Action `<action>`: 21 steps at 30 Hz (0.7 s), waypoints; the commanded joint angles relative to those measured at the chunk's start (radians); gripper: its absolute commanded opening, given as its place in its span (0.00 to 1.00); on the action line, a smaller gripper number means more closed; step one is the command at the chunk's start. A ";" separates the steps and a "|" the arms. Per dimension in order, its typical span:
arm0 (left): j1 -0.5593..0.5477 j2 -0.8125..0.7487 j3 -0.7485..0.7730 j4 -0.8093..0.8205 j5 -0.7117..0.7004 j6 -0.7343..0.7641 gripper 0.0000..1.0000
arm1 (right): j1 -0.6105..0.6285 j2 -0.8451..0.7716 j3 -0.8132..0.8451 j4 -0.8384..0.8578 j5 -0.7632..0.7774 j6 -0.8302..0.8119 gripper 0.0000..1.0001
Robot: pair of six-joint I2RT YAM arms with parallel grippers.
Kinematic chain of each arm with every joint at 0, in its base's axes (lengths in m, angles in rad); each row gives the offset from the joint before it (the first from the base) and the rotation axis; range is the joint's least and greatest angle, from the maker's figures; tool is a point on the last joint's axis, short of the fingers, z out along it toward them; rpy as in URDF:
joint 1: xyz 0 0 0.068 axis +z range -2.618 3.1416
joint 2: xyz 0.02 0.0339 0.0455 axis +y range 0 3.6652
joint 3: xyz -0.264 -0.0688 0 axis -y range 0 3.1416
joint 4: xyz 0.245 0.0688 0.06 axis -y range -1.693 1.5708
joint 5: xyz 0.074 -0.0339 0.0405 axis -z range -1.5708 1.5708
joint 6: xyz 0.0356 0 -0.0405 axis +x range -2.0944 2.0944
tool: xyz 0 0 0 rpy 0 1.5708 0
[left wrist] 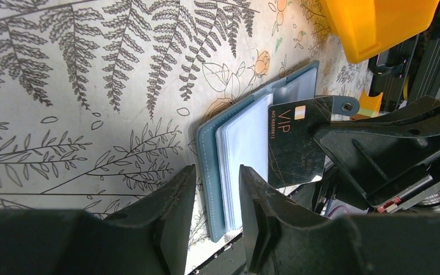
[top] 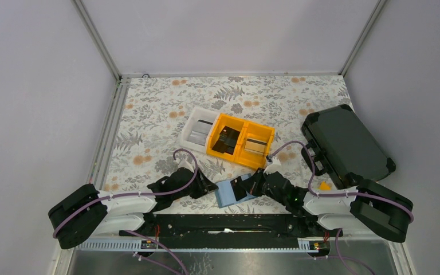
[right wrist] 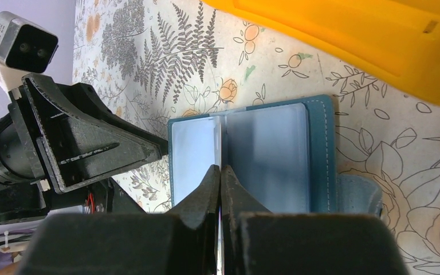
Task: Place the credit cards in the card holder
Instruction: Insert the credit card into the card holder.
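My right claw point(right wrist: 220, 172) is pinching shut on a black VIP card point(left wrist: 295, 146), gripping one end and aiming it edge-on at the middle fold of the open teal card holder point(right wrist: 275, 154). The holder is lying at the near edge of the table, between my two arms. My left claw point(left wrist: 216, 172) is sitting partly open, gripping nothing, its fingers straddling the holder's left edge. Whether it is pressing down, I cannot tell.

Here's what I'm worrying about: the card's corner snagging on a floppy clear sleeve instead of slipping in, and the soft, unclamped holder skidding or folding under the push. The card could also be twisting in my pinch.

Underneath, a fern-and-flower cloth point(top: 160, 109) is covering the table. Farther back, an orange bin point(top: 240, 140) and a white bin point(top: 197, 130) are holding more cards point(top: 224, 140). A black hard case point(top: 346, 146) is sitting to the right, with pale grey walls point(top: 34, 86) closing in all round.
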 commanded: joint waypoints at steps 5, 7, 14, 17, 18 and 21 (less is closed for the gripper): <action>-0.012 0.037 0.004 -0.119 -0.011 0.022 0.35 | 0.029 0.062 -0.008 0.010 0.030 0.048 0.00; -0.013 0.044 0.005 -0.114 -0.010 0.023 0.35 | 0.043 0.077 -0.005 0.014 0.044 0.053 0.00; -0.017 0.059 0.007 -0.100 -0.005 0.021 0.29 | 0.079 0.105 0.003 0.020 0.096 0.064 0.00; -0.018 0.070 0.010 -0.094 -0.003 0.021 0.26 | 0.091 0.131 0.013 0.022 0.103 0.070 0.00; -0.019 0.075 0.010 -0.092 -0.003 0.022 0.26 | 0.093 0.136 0.016 0.020 0.108 0.072 0.00; -0.020 0.082 0.010 -0.087 -0.003 0.021 0.24 | 0.101 0.143 0.016 0.004 0.140 0.086 0.00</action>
